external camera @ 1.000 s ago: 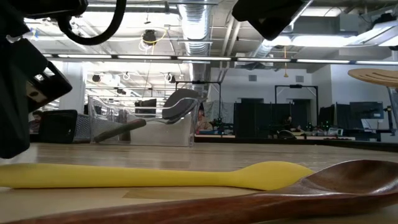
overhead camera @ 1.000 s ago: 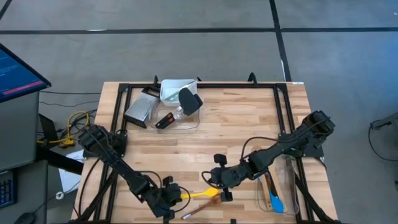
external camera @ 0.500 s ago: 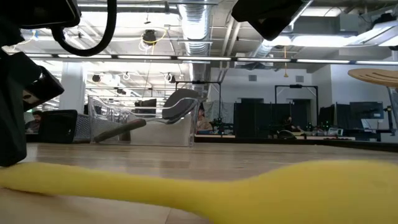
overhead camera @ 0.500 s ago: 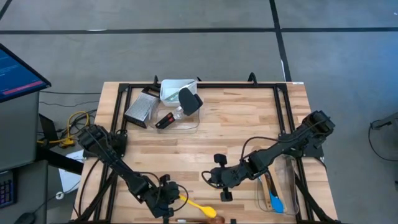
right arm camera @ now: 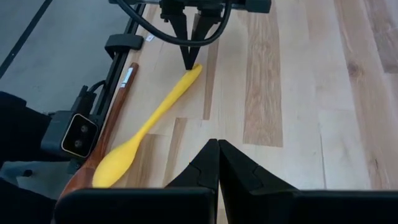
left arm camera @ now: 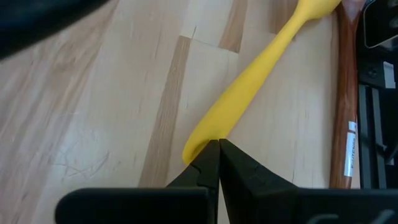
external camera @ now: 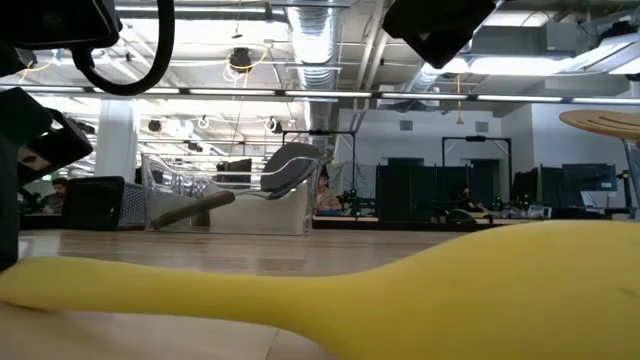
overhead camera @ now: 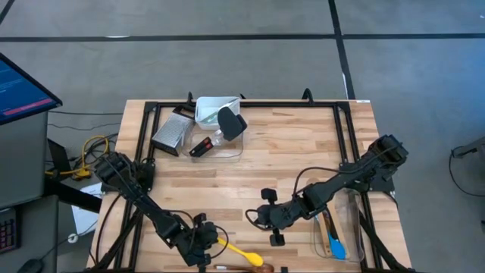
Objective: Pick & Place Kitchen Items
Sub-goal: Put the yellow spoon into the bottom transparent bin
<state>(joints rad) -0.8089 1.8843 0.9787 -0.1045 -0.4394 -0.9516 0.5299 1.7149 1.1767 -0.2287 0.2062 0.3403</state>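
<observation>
**High view: left claw pinched at the yellow spoon's handle tip by the table's near edge**

High view first: we see the left gripper (overhead camera: 210, 243) low over the table (overhead camera: 288, 152) close to its near edge, left of centre, with the yellow silicone spoon (overhead camera: 241, 252) running from its fingertips toward the near edge; the spoon's bowl lies right beside a wooden spoon (overhead camera: 246, 267) that rests along that edge. In the left wrist view we see the two dark fingers pressed together with no gap, their tips at the end of the yellow handle (left arm camera: 249, 93); whether they truly pinch it or only touch it we cannot tell; the wooden spoon's handle (left arm camera: 346, 112) lies alongside, just apart from the yellow one.

We find the right gripper (overhead camera: 267, 218) near the middle of the table's near half, well apart from the yellow spoon; in the right wrist view its fingers (right arm camera: 211, 168) meet tip to tip with nothing between them, and beyond them we see the spoon (right arm camera: 152, 121) and the left gripper (right arm camera: 189, 59) at its handle end.

Toward the far edge, left of centre, we see a clear tub (overhead camera: 220, 125) with a black spatula (overhead camera: 229, 121) leaning in it; by the near right corner a second clear tub (overhead camera: 356, 227) holds a blue silicone spoon (overhead camera: 336, 246). In the low view the yellow spoon (external camera: 400, 295) fills the foreground.
</observation>
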